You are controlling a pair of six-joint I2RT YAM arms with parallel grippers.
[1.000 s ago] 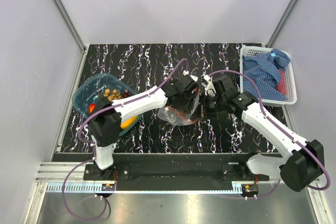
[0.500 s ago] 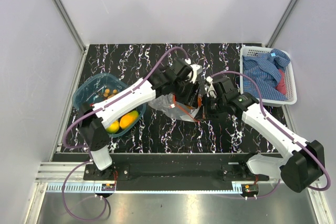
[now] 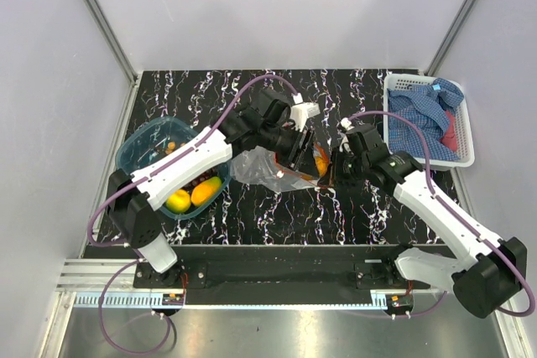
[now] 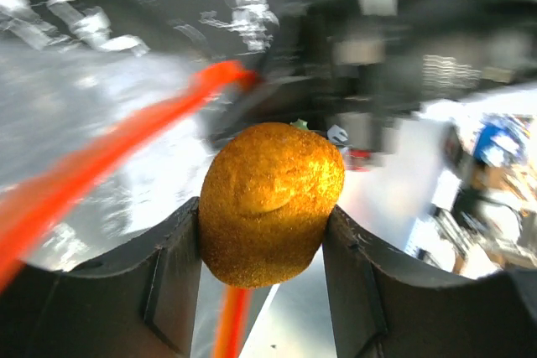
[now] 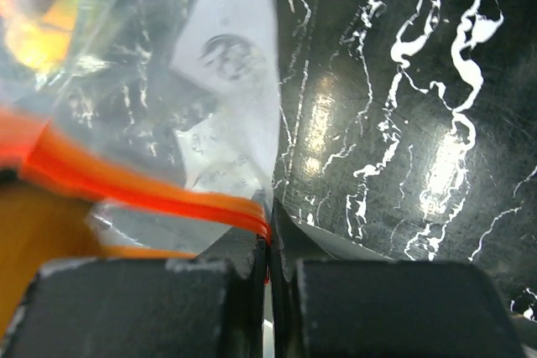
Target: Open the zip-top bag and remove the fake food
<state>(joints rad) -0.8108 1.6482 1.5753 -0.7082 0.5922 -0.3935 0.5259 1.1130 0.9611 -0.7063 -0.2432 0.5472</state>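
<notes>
The clear zip-top bag [image 3: 256, 165] lies crumpled at the table's middle, its orange-red zip strip [image 4: 109, 153] running off to the left in the left wrist view. My left gripper [image 3: 312, 157] is shut on an orange fake fruit [image 4: 268, 203] at the bag's mouth, one finger [image 4: 172, 266] on each side of it. Just to its right, my right gripper [image 3: 336, 175] is shut on the end of the zip strip [image 5: 210, 203], with bag film [image 5: 218, 81] stretching away from the jaws. A yellow lemon [image 3: 178, 201] and a yellow-orange fruit [image 3: 205, 192] lie in the blue tub.
The blue translucent tub [image 3: 138, 144] stands at the left, partly under my left arm. A white basket [image 3: 388, 115] holding blue checked cloth [image 3: 424, 119] sits at the back right. Black marbled tabletop [image 5: 419, 81] shows beside the bag.
My left arm has straightened and its wrist has swung back, and the orange fruit in its jaws now shows at the bag's mouth. The right gripper has shifted slightly right with the strip.
</notes>
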